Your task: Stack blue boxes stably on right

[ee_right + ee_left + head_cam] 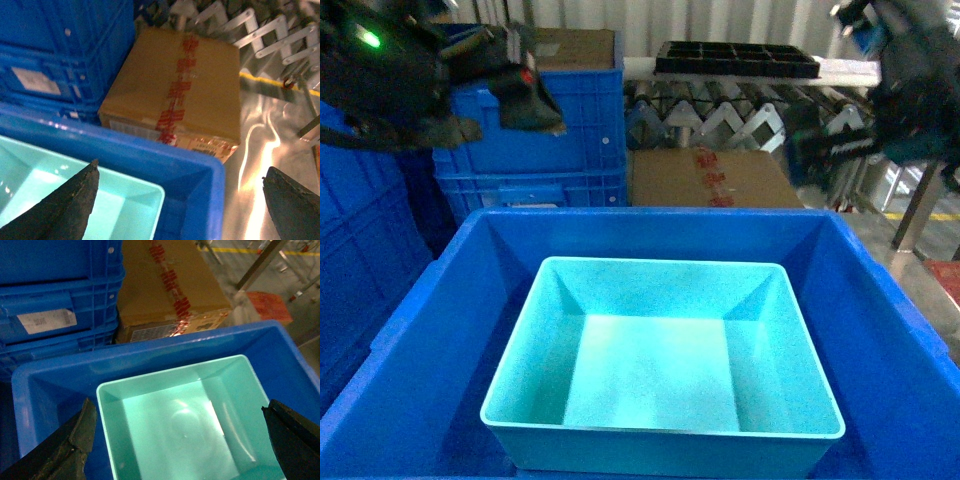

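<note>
A single light turquoise blue box [665,365] sits upright, mouth open and hollow bare, on the floor of a large dark-blue crate [880,330]. In the head view the box lies slightly right of the crate's centre; dark floor shows along its left, right and far sides, widest at the left, while its near wall runs close to the crate's near edge.

The left wrist view looks down into the same box [185,425] and shows a faint round gloss on its bottom that the head view does not give. Both fingers of the left gripper [180,440] frame the box from above, spread wide but narrower than the box and touching nothing.

The right wrist view shows the box's far right corner [75,195], the crate's far right corner [195,175] and, past that rim, shiny bare floor [270,140]. The right gripper [180,200] is likewise spread wide and carries nothing.

Only the head view shows both arms raised high: left arm [410,70] at upper left, right arm [910,90] at upper right, well above the crate.

Behind the crate lie a taped cardboard carton [710,180], stacked ribbed blue crates [550,140] with a label, and an extendable roller conveyor [740,115] bearing a black divided tray [735,58].
</note>
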Tool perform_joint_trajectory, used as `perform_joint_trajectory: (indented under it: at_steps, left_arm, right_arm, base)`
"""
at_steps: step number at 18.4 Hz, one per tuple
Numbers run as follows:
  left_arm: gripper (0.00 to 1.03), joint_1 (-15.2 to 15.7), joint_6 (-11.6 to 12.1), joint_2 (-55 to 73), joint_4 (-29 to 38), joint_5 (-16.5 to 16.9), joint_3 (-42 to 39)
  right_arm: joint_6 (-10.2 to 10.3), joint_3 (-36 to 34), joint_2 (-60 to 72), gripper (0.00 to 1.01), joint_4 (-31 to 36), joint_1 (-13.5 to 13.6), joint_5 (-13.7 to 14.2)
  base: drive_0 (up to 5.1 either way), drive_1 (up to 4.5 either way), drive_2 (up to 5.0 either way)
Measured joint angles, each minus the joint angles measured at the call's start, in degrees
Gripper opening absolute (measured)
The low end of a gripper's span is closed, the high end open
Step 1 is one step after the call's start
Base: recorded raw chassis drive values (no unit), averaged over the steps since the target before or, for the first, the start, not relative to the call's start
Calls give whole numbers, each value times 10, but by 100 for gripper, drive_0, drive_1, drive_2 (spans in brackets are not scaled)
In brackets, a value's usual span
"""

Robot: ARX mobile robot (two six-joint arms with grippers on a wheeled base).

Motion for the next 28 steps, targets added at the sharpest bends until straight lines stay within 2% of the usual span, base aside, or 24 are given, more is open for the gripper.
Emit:
perform_joint_trajectory:
  at_steps: [2,3,5,6,7,8,12,13,14,15,16,19,22,24,28]
  left_arm:
    - [98,38,-7,-99,-33,43,-18]
    - [98,59,-24,-147,-59,57,-18]
    - [98,76,-60,-245,-105,42,-20]
    - [98,58,-73,-295,-106,24,-35]
    - [98,45,-103,-321,-99,19,-42]
    - [98,37,-136,-327,-70,-3,-44]
    - [98,42,-164,-325,-76,-16,-46]
    - [97,41,-158,-324,-54,-32,-54]
    - [92,31,-142,-330,12,-81,-80]
    - [88,29,-121,-337,40,-110,-98]
    - [86,28,-116,-342,50,-121,-108]
    - [75,25,-55,-378,114,-182,-178]
    - [68,27,-23,-401,147,-205,-222]
    - [57,33,9,-428,188,-212,-273]
    - [44,40,29,-454,217,-214,-326]
  right_arm:
    - [31,-25,-115,98,-34,-37,-23]
    - [42,-53,-179,98,-52,-52,-27]
    - [57,-90,-297,98,-122,-71,-30]
    - [56,-107,-349,98,-129,-60,-18]
    - [62,-108,-382,98,-153,-43,-9]
    - [67,-108,-391,98,-151,-38,-8]
    - [70,-108,-381,98,-156,-40,-3]
    - [70,-117,-379,96,-127,-39,9]
    - [69,-140,-382,91,-69,-38,32]
    - [69,-154,-388,87,-45,-39,45]
    - [69,-162,-392,86,-36,-39,50]
    - [68,-220,-421,75,20,-40,58]
    - [68,-256,-441,67,45,-45,59]
    - [68,-300,-465,56,72,-52,58]
    - [68,-343,-487,43,92,-58,57]
  base:
    - [0,0,0]
    - [0,0,0]
    - [0,0,0]
    - [0,0,0]
    - [0,0,0]
    - [0,0,0]
    - [0,0,0]
    - [0,0,0]
    - [0,0,0]
    - [0,0,0]
    - [0,0,0]
    - [0,0,0]
    - [0,0,0]
    - [0,0,0]
    - [0,0,0]
